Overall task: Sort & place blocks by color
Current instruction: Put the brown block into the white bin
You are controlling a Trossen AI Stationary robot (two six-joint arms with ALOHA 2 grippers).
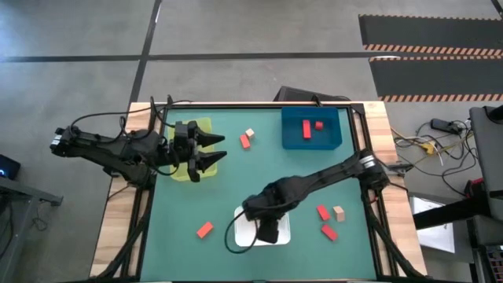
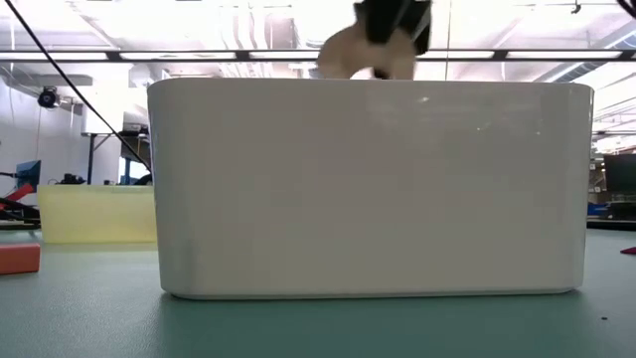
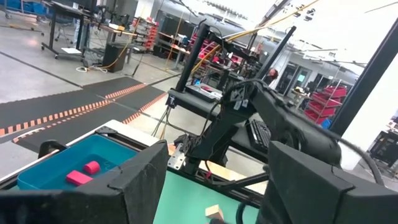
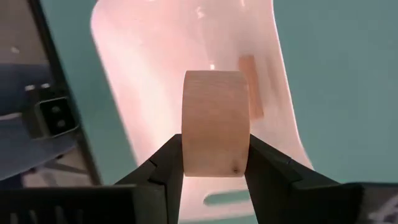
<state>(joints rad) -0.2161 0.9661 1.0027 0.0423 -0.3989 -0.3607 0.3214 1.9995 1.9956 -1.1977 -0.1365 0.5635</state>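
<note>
Green tabletop (image 1: 196, 196): open mat across centre.
Blue tray (image 1: 310, 128), far edge right: two red blocks inside.
Yellow-green tray (image 1: 191, 149), far left: left gripper (image 1: 218, 151) above, fingers spread, empty.
White tray (image 1: 261, 228), near edge centre: right gripper (image 4: 213, 163) over it, pinching tan wood block (image 4: 215, 121).
Loose blocks: orange-red block (image 1: 205, 229) near-left; three near right edge; two far centre.

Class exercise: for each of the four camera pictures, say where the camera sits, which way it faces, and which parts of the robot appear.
High: overhead, straight down; both arms, left hand over the yellow-green tray.
Low: tabletop, level; white tray wall, right hand above.
Left wrist: facing the blue tray; own fingers.
Right wrist: looking into the white tray; right hand grips a tan block.
Shared: white tray, low and right wrist.
</note>
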